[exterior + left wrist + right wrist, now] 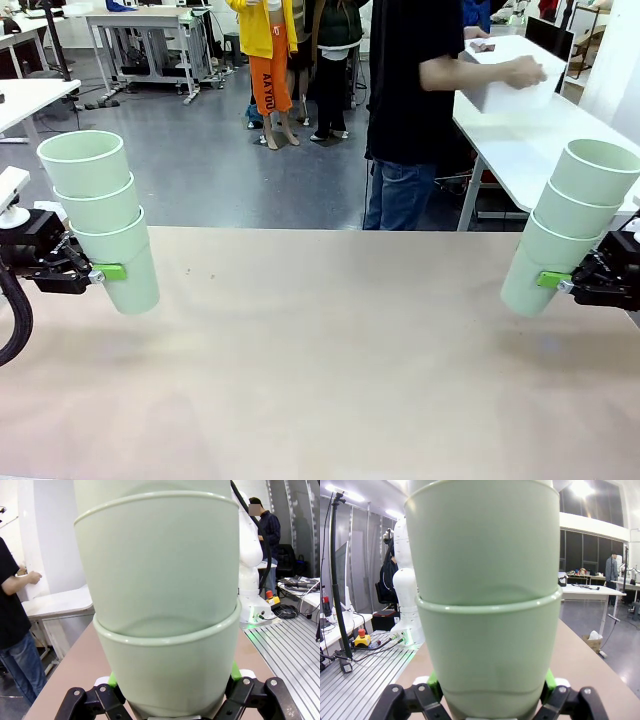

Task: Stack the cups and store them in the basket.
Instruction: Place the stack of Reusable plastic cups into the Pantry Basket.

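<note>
Left arm comes in low from the left edge, wrist roughly level. The left gripper (96, 272) is clamped on the bottom cup of the left stack (103, 218), with a green pad (112, 271) flat on the wall. That's three cups nested, mouth up, leaning outward to the left.

Right arm mirrors it from the right edge. The right gripper (560, 283) is closed on the lowest cup of the right stack (572, 222), also three nested, tipped outward to the right.

Both stacks sit over the near ends of the brown table (320, 360), well apart. The bases are clear of the top.

In the left wrist view, the left gripper (170, 702) has its fingers on either side of the left stack (160, 605). Same in the right wrist view for the right gripper (489, 702) and right stack (487, 600).

The basket (500, 88) is off the work table, on a white side table (540, 150) at far right. The person (410, 90) is turned towards it, with a hand (522, 72) on its rim.
</note>
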